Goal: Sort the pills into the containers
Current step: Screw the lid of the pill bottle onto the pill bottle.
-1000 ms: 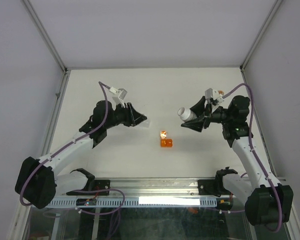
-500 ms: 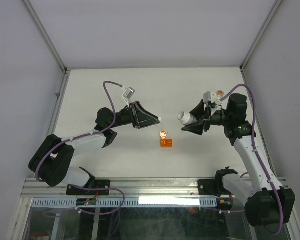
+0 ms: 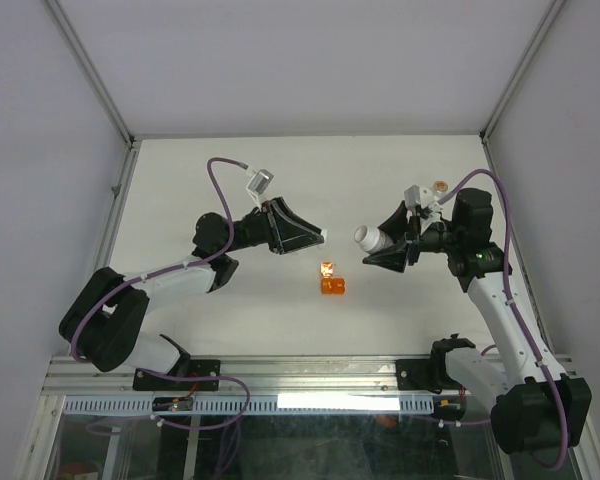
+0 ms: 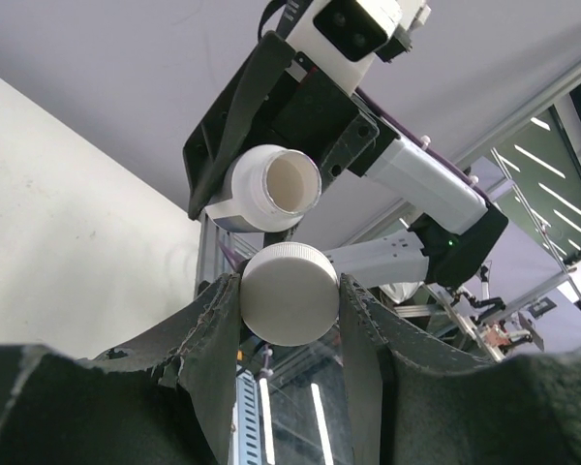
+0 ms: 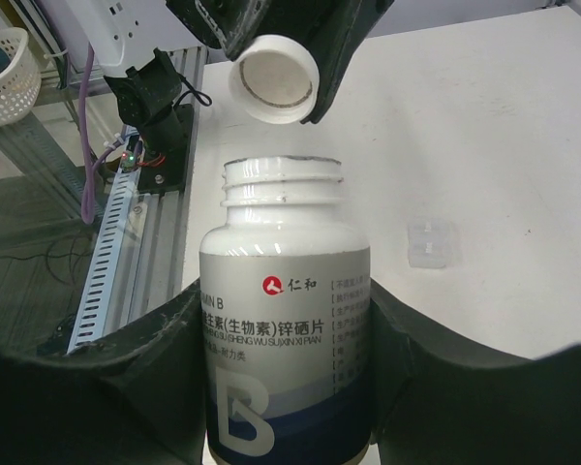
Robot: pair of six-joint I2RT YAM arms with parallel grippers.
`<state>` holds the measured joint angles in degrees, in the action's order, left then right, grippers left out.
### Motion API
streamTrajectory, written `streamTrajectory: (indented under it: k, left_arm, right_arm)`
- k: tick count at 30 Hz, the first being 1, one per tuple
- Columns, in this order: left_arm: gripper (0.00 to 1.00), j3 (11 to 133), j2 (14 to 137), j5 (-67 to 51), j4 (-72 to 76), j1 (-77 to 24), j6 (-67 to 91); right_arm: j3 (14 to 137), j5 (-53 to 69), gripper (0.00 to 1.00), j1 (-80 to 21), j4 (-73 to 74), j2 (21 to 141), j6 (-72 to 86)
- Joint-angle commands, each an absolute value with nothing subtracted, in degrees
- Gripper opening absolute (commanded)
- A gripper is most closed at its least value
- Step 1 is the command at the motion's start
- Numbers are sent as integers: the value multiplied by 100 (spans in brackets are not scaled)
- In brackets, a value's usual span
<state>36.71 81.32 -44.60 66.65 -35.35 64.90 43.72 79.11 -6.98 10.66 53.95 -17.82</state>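
Note:
My right gripper (image 5: 286, 295) is shut on a white bottle (image 5: 286, 320) with a dark blue band, held above the table with its open mouth (image 4: 271, 186) pointing left. My left gripper (image 4: 290, 291) is shut on the bottle's white cap (image 4: 289, 295), which hangs just off the mouth without touching it. From above, the left gripper (image 3: 318, 238) and right gripper (image 3: 380, 245) face each other, cap (image 3: 321, 236) opposite bottle (image 3: 368, 237). A stubby orange cup (image 3: 332, 286) lies on the table below them, beside a small clear-and-orange thing (image 3: 326, 268). No single pills can be made out.
A small clear vial-like piece (image 5: 434, 242) lies on the white table (image 3: 280, 180). A small round orange item (image 3: 441, 186) sits at the back right near the right wrist. Metal frame posts and walls border the table on the left, right and far sides.
The left arm has stretched to the right, carrying the cap close to the bottle's mouth. The right gripper has stayed nearly still with the bottle.

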Motion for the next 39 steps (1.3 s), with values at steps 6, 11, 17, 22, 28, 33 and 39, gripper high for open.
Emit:
streamTrajectory:
  k: [6, 11, 17, 22, 28, 33, 39]
  left_arm:
    - [23, 4130, 7930, -4158, 5907, -3674, 5887]
    - [23, 4218, 7831, -4126, 5557, -3682, 5726]
    - [23, 4234, 7779, -4089, 5460, -3698, 5659]
    - [23, 4264, 7706, -3990, 5189, -3728, 5495]
    - [23, 4311, 7598, -3896, 4885, -3769, 5300]
    - [23, 4370, 7554, -3829, 4690, -3810, 5238]
    - [23, 4482, 7458, -3619, 4235, -3878, 4809]
  right_arm:
    - [4696, 7986, 0, -773, 1160, 5291, -2002]
    - [4720, 8008, 0, -775, 1211, 5284, -2045]
    - [4720, 8032, 0, -775, 1245, 5282, -2063]
    - [4742, 8043, 0, -775, 1285, 5287, -2098]
    - [4763, 8063, 0, -774, 1349, 5291, -2144]
    - [4781, 8068, 0, -778, 1376, 5300, -2149]
    - [4803, 8108, 0, -773, 1421, 5301, -2174]
